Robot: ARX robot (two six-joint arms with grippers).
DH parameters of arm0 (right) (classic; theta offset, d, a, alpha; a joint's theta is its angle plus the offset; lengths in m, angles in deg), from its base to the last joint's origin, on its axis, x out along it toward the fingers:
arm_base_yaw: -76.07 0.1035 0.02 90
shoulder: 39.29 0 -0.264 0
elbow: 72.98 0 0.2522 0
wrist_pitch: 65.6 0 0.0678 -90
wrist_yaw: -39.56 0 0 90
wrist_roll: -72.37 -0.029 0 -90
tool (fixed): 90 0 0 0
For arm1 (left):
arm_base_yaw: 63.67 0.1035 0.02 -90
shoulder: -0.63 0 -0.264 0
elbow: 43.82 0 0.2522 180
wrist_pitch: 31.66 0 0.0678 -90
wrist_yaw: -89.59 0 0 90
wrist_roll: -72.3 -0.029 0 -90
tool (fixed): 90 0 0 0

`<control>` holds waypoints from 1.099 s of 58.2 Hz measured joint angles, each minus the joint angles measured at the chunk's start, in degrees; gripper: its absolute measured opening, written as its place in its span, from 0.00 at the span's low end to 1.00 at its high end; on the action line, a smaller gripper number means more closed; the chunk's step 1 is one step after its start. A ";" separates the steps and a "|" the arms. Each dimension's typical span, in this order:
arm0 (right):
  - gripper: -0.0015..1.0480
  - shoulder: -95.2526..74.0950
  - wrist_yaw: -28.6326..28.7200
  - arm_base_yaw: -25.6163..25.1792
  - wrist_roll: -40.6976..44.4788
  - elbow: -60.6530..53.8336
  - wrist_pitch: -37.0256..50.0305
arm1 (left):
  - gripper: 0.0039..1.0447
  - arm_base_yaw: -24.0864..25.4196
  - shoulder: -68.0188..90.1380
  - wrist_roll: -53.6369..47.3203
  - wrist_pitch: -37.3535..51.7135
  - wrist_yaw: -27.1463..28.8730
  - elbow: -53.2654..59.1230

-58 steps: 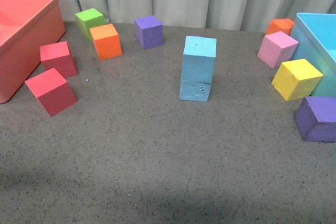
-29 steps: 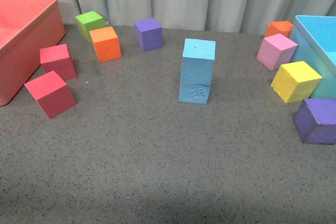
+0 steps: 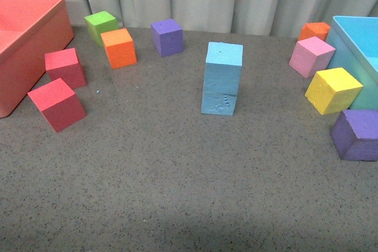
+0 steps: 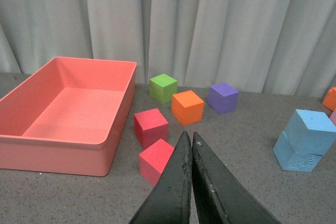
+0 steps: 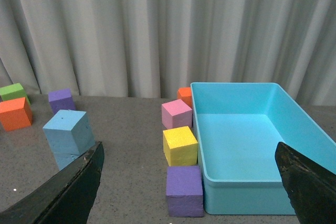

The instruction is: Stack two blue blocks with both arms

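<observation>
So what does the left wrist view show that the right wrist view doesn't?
Only the left wrist view shows the red bin, two red cubes, and the left gripper with its fingers shut together and nothing between them.

Only the right wrist view shows the light-blue bin, the yellow cube, a second purple cube, and the right gripper's fingers spread wide open.

Both show the stacked blue blocks, plus the green, orange, pink and far purple cubes.

A red bin (image 3: 35,33) and light-blue bin (image 3: 354,39) flank scattered coloured cubes.
</observation>
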 joint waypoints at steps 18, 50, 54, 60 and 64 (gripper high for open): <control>0.91 0.00 0.00 0.00 0.00 0.00 0.00 | 0.03 0.00 -4.74 0.00 -4.76 0.00 0.00; 0.91 0.00 0.00 0.00 0.00 0.00 0.00 | 0.25 0.00 -15.15 0.00 -15.52 -0.07 -0.02; 0.91 0.00 0.00 0.00 0.00 0.00 0.00 | 0.41 0.00 -15.15 0.00 -15.52 -0.07 -0.02; 0.91 0.00 0.00 0.00 0.00 0.00 0.00 | 0.65 0.00 -15.15 -0.02 -15.52 -0.07 -0.02; 0.91 0.00 0.00 0.00 0.00 0.00 0.00 | 0.82 0.00 -15.15 0.00 -15.52 -0.07 -0.02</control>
